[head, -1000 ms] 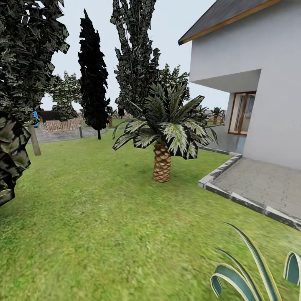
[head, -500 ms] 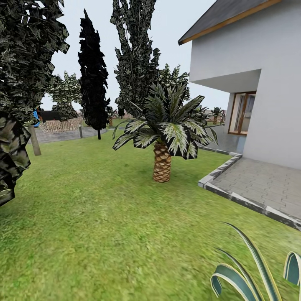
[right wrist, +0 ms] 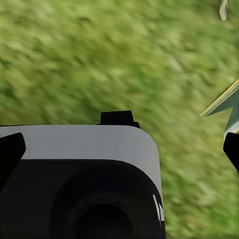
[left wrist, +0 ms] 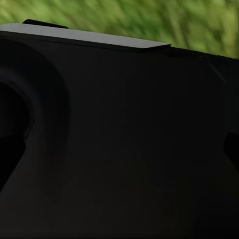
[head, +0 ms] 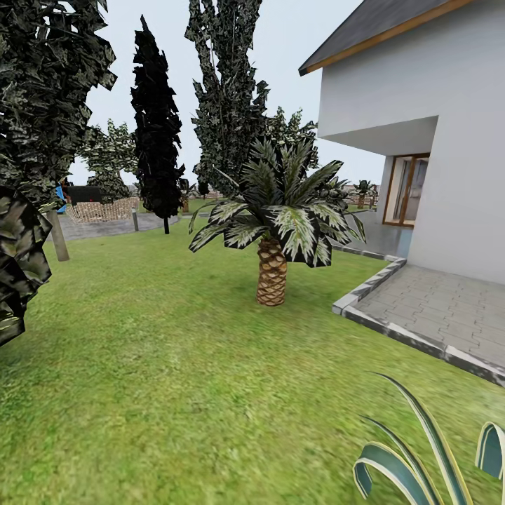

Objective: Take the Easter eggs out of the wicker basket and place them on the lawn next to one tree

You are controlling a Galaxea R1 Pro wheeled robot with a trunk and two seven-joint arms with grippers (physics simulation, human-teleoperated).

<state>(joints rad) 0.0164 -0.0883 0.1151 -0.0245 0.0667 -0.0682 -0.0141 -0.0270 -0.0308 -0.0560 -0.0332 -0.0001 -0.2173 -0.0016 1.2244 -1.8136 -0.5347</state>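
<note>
From my seat I can't tell whether either gripper is spread or closed. The left wrist camera looks onto dark robot bodywork with a thin strip of grass beyond it, and the right wrist camera looks down over a grey and black part of the robot onto the lawn (right wrist: 99,59), with a pale striped leaf tip (right wrist: 226,99) at one edge. I read both arms as tucked against the body for driving, which would explain why the cameras face the machine's own housing rather than any work.

Out front, the head camera shows open grass running up to a short palm (head: 272,270) with a scaly trunk, and a paved terrace (head: 442,308) beside a white house (head: 435,126). An all-black columnar tree (head: 156,133) stands further back. At the left a thin pale trunk (head: 59,235) rises under a jagged, mottled crown: that tree looks a fair candidate for the eggs.

I can't find the wicker basket or any eggs in these views, so I'd judge I'm standing still and searching.
</note>
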